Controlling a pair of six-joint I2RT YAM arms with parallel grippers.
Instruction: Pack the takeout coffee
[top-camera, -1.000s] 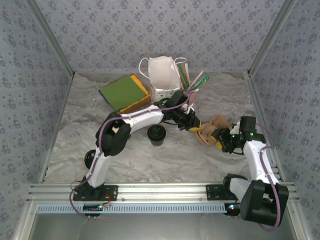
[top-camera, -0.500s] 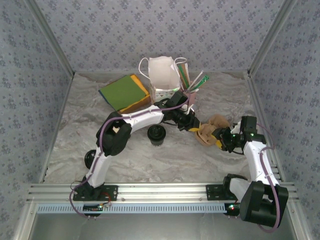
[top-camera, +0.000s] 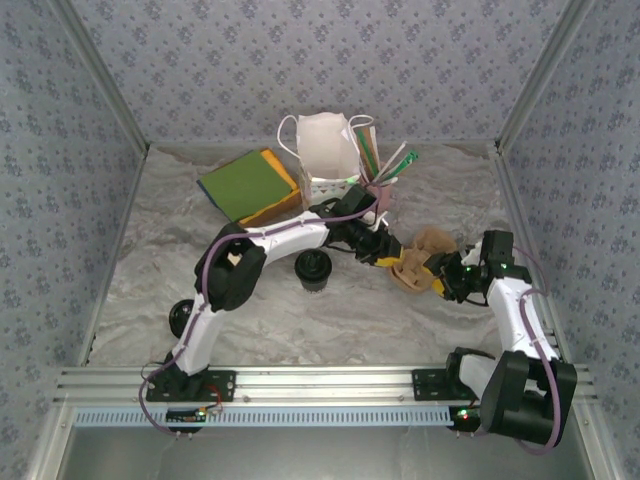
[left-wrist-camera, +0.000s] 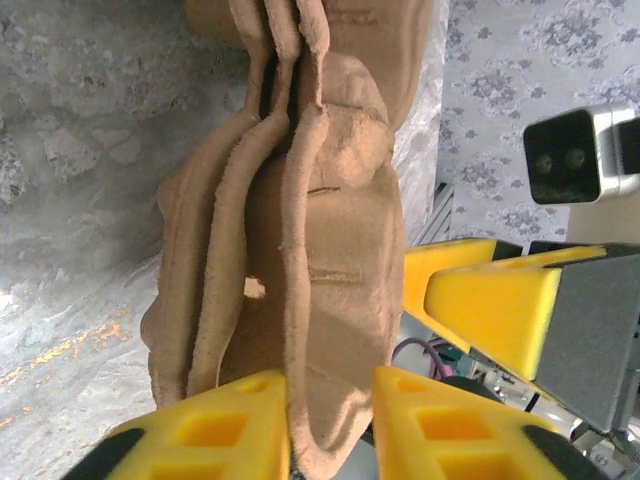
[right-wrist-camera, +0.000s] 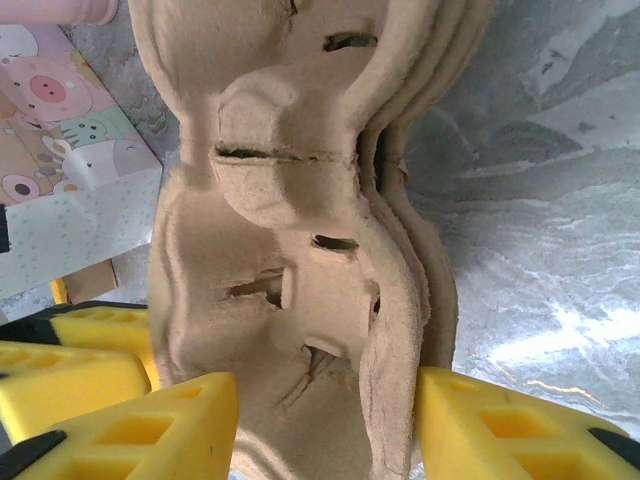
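2 grippers matter: right gripper (right-wrist-camera: 325, 400) clamps the whole pulp cup-carrier stack (right-wrist-camera: 300, 200), left gripper (left-wrist-camera: 332, 400) is opening, loose around the rim of one layer, so separate slowly.

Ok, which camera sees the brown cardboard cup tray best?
The right wrist view. The brown cardboard cup tray sits close up there, so you can see its slits, bumps and stacked layers. The left wrist view shows the tray close too, mostly the layered edges. In the top view the tray is small, between the two arms.
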